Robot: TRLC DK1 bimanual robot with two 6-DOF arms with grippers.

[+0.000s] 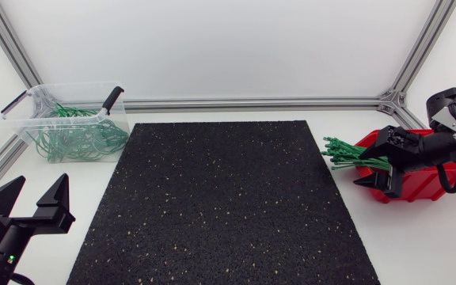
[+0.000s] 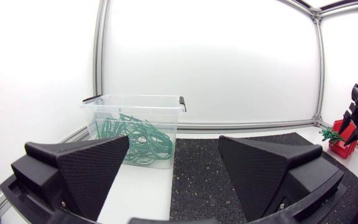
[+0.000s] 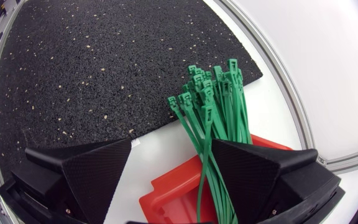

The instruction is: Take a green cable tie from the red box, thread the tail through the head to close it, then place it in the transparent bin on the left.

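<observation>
A bundle of green cable ties (image 1: 353,154) lay in the red box (image 1: 422,188) at the right edge of the counter (image 1: 426,237), heads fanning out toward the black mat (image 1: 220,206). The right tool (image 3: 171,143) hung released just over them. The left tool (image 1: 42,184), also released, sat near the transparent bin (image 1: 22,127) holding looped ties (image 1: 77,138).

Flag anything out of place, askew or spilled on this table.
Only the green cable ties stand out. The bundle overhangs the rim of the red box, with the heads fanned out above the white table toward the black mat. None lies loose. The closed ties sit tangled inside the transparent bin. Nothing looks damaged.
</observation>
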